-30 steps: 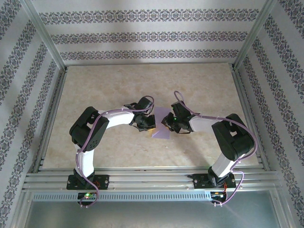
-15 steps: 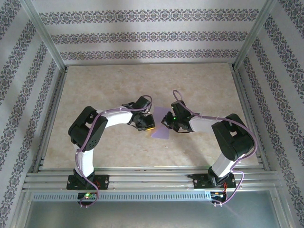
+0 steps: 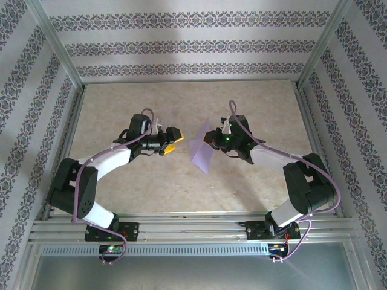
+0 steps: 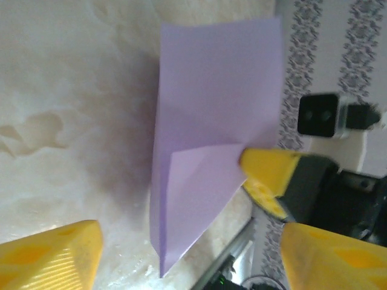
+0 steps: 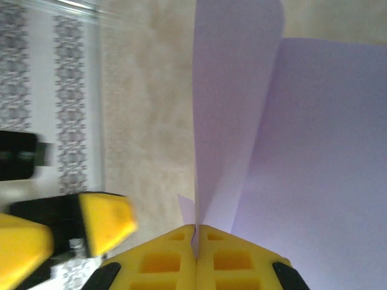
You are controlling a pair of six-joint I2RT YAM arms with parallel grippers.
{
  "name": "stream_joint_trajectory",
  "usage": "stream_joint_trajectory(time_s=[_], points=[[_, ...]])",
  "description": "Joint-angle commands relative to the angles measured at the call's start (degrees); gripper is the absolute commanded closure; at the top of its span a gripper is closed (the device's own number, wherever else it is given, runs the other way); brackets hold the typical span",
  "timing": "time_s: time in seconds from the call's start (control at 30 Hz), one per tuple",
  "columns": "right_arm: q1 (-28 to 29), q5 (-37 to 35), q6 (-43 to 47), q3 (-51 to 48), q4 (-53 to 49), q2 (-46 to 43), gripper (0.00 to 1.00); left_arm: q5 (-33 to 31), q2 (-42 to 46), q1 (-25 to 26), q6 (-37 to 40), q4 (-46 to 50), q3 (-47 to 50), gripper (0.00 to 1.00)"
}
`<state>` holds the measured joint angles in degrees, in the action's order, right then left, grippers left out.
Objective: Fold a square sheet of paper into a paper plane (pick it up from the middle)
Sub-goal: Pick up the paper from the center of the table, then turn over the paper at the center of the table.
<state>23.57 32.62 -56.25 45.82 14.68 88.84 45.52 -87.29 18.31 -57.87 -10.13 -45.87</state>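
no text, label, brand, number or sign can be read on anything here.

You have a plain, matte, pale lavender sheet of paper. The left claw and right claw both wear bright yellow fingers on black bodies. Your worktop is beige with cloudy marbling. The walls are white, banded with dark floral ornament. The arms are white with black joints, and their cables are lilac.

Beige marble-look table, alu rails on near edge w/ 2 arm bases bolted on.
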Motion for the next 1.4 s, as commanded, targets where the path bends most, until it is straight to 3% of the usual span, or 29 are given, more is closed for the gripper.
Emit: stream_joint_trajectory(time_s=[0.0, 0.17, 0.37, 0.6, 0.8, 1.17, 1.37], points=[[-0.76, 8.23, -2.0, 2.27, 7.06, -1.47, 1.0, 6.64, -0.11, -0.1, -11.2, -21.69, 3.55, 0.14], [-0.98, 11.92, -6.4, 3.2, 12.13, -0.57, 1.0, 6.63, -1.67, 0.73, -15.38, -31.66, 5.97, 0.01], [-0.98, 14.96, -11.75, 2.87, 18.89, 1.15, 1.0, 8.18, -4.69, 3.34, -16.14, -34.69, 3.31, 0.03], [-1.51, 16.31, -14.86, 1.8, 23.38, 2.56, 1.0, 8.58, -7.02, 3.61, -20.66, -43.83, 3.52, 0.25], [-2.47, 16.6, -14.42, 0.55, 23.2, 3.01, 1.0, 7.73, -5.0, 3.32, -16.36, -37.69, 3.51, 0.49], [-2.74, 16.86, -13.83, -0.21, 23.04, 4.28, 0.99, 8.17, -4.52, 2.22, -16.14, -38.08, 3.74, 0.7], [-2.92, 16.5, -13.02, -0.3, 22.29, 4.68, 0.98, 7.84, -4.48, 2.26, -13.27, -33.22, 2.97, 0.8]])
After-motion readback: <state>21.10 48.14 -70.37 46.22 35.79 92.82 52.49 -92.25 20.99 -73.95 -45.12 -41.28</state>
